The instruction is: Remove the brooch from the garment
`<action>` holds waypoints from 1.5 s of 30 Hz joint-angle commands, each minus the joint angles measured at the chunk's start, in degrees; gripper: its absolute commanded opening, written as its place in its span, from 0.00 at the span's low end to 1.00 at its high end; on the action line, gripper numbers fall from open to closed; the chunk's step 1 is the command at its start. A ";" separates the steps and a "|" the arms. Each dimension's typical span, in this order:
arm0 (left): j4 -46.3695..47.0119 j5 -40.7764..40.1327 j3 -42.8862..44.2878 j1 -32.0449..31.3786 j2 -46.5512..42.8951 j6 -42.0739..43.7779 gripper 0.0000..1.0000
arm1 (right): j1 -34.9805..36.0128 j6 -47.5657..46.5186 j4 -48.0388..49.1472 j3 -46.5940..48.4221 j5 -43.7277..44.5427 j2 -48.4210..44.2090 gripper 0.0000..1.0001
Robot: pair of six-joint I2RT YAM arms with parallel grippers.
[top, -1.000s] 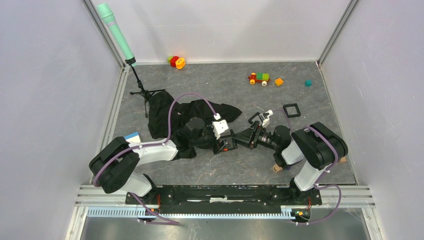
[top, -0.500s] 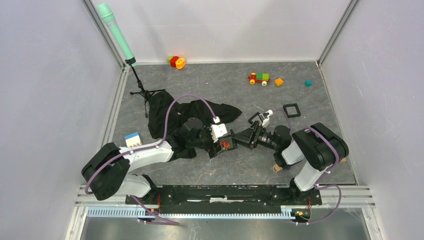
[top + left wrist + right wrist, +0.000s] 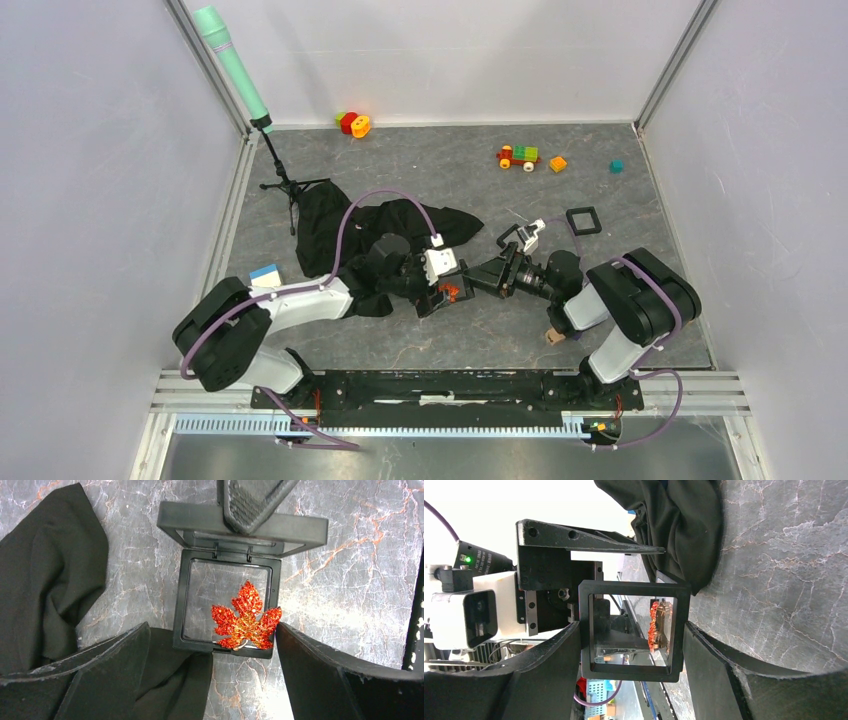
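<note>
The left claw is being held spread wide, just released, over the open case. The brooch is now lying inside the case, freed. The lid is being gripped upright by the right claw, and the garment is being left beside the case.

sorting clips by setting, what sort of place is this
Probably a robot lab cell: pale walls boxing in a marbled table, two arms bolted at its near edge, a microphone on a stand.
</note>
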 commanded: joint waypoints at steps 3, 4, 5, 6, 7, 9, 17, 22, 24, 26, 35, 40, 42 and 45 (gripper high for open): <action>3.22 5.22 3.03 1.31 1.38 0.55 0.99 | 0.59 -1.45 0.42 1.21 -0.80 -1.77 0.52; 3.19 5.99 3.16 1.65 1.69 0.36 0.97 | 0.59 -1.58 0.42 1.22 -0.82 -1.76 0.52; 3.21 6.62 3.31 1.99 1.92 0.19 0.96 | 0.56 -1.60 0.40 1.18 -0.82 -1.85 0.52; 3.30 7.17 3.52 2.38 2.16 -0.16 0.95 | 0.66 -1.56 0.43 1.23 -0.80 -1.86 0.52; 3.44 7.47 3.58 2.73 2.44 -0.47 0.94 | 0.68 -1.61 0.42 1.19 -0.80 -1.79 0.52; 3.54 8.22 3.76 3.06 2.54 -0.55 0.92 | 0.67 -1.53 0.50 1.23 -0.87 -1.82 0.51; 6.33 8.09 3.70 3.76 2.89 -2.80 0.83 | 0.83 -2.21 -0.44 1.31 -0.71 -2.29 0.51; 8.18 9.26 4.00 3.85 3.44 -4.38 0.84 | 0.86 -2.60 -0.99 1.20 -0.46 -2.19 0.51; 8.23 8.94 4.08 3.83 3.73 -4.38 0.86 | 0.84 -2.61 -0.75 1.21 -0.48 -2.02 0.51; 7.94 8.98 4.12 3.85 3.67 -4.35 0.92 | 0.86 -2.52 -0.71 1.10 -0.45 -1.98 0.51; -0.65 -0.25 3.53 3.85 -4.41 -5.39 1.00 | -2.30 -8.00 -7.83 2.97 -0.47 -2.19 0.52; -1.81 -7.18 0.02 3.85 -11.37 -8.76 1.00 | -6.25 -12.43 -12.16 3.19 -1.53 -1.71 0.52; -0.97 -9.35 -1.89 3.86 -13.86 -11.48 1.00 | -8.27 -14.21 -13.83 3.00 -2.32 -1.39 0.52; -0.65 -9.61 -4.20 3.85 -16.55 -13.97 1.00 | -11.08 -18.71 -19.27 3.18 -3.12 -2.31 0.52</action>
